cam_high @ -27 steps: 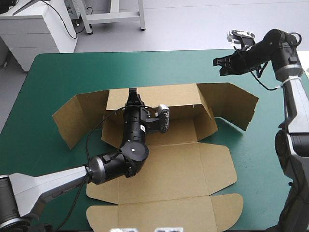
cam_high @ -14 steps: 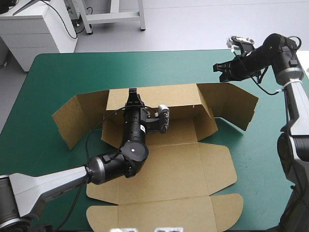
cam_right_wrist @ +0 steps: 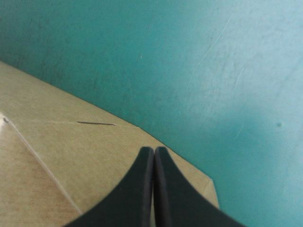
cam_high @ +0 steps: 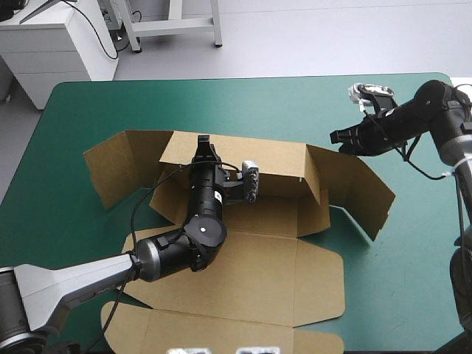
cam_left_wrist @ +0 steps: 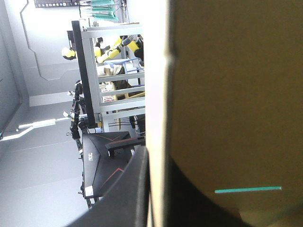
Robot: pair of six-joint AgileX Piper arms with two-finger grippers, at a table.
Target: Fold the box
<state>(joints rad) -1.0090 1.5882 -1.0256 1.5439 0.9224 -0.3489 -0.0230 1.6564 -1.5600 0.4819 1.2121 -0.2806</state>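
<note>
- Left tool (cam_high: 202,141) is pinched on the top edge of the back wall of the box (cam_high: 258,254), fingers nearly together with the board between them. Judged to be holding that wall upright.
- Right tool (cam_high: 338,137) is empty, fingers pressed into one point, over the right wing's top edge. Contact unclear; probably placed to push the wing inward.
- Box sits mid-way across the counter (cam_high: 221,99): back wall raised, lid flat toward the near edge.
- Count: one box, two standing wings, two tools.
</note>
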